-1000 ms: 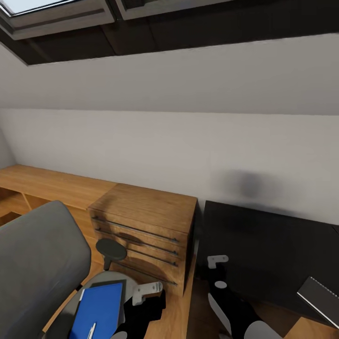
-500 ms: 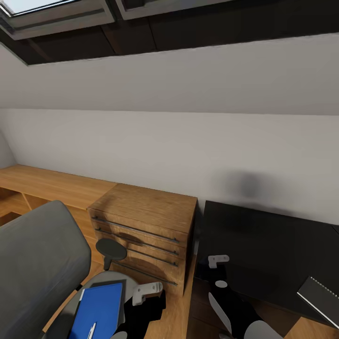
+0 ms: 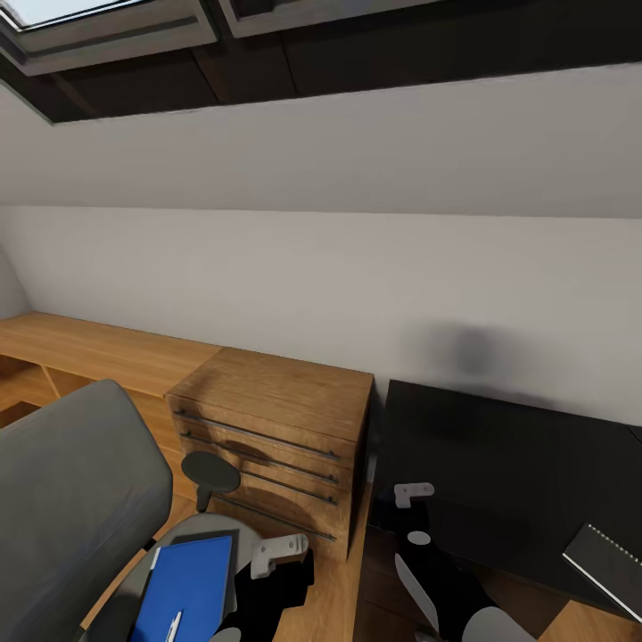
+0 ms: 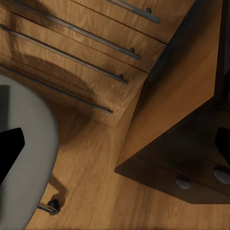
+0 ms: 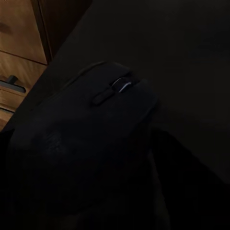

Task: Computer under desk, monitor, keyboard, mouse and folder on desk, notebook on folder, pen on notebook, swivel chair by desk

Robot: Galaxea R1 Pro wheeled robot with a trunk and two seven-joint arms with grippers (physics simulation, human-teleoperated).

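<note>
The blue folder (image 3: 187,584) lies on the seat of the swivel chair (image 3: 71,499), with a pen (image 3: 173,627) on its near edge. A dark notebook (image 3: 606,557) lies near the right edge of the black desk (image 3: 508,464). The right gripper (image 3: 412,513) is over the desk's left edge, close above a black mouse (image 5: 96,129); I cannot tell if it is apart or together. The left gripper (image 3: 278,555) hangs beside the chair seat, and I cannot tell there either.

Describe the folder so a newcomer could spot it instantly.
Find the grey swivel chair left of the wooden drawer cabinet. On its seat lies the folder, flat and bright blue, with a white pen resting on it.
</note>
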